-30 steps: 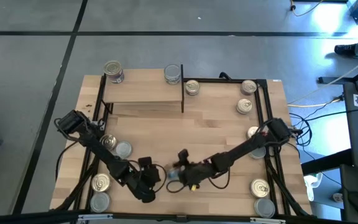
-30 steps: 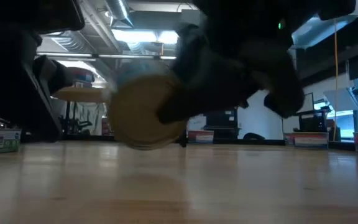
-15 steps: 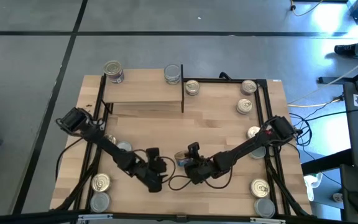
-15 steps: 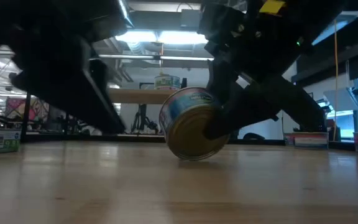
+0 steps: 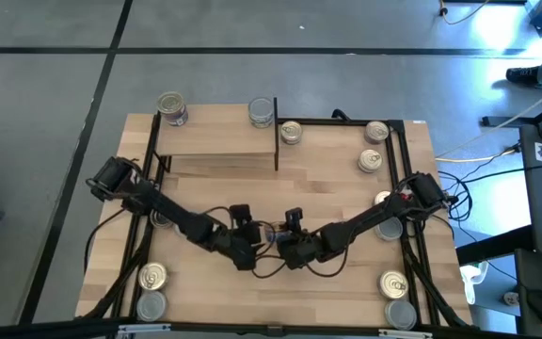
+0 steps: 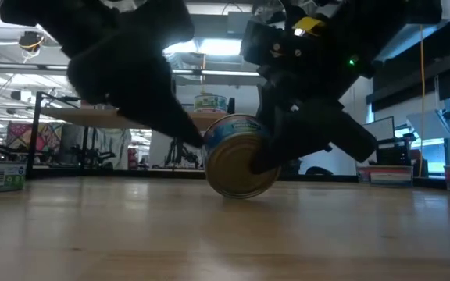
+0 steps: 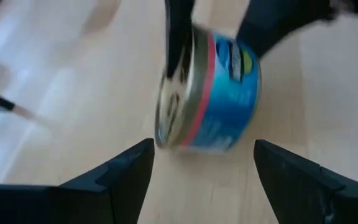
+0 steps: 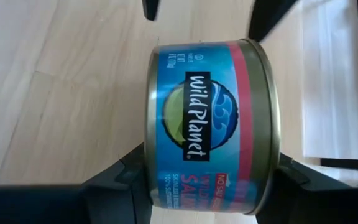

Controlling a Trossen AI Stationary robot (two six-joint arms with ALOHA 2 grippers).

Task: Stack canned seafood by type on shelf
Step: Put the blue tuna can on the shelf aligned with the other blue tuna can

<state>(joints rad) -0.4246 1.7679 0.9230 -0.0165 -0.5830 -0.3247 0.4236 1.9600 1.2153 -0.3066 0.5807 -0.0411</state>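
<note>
A blue-labelled seafood can sits on its side between the fingers of my right gripper, near the middle of the table. In the low view its gold end faces the near edge. My left gripper is open just to the can's left, with its fingers short of the can and touching nothing. The shelf stands at the far left with two cans on its back edge. My right gripper pinches the can by its two flat ends between its two fingers. The fingers come slanting down from the table's right side. The can lies tilted on its side; whether its lower rim touches the table I cannot tell.
Loose cans stand along the far right, at the near right corner and the near left corner. One more stands beside the shelf. Black frame rails run along the table's sides.
My right gripper has carried the can away from the near edge toward the table's middle, turning it as it went. My left gripper has swung from near the front edge toward the far right and now stands by the can.
</note>
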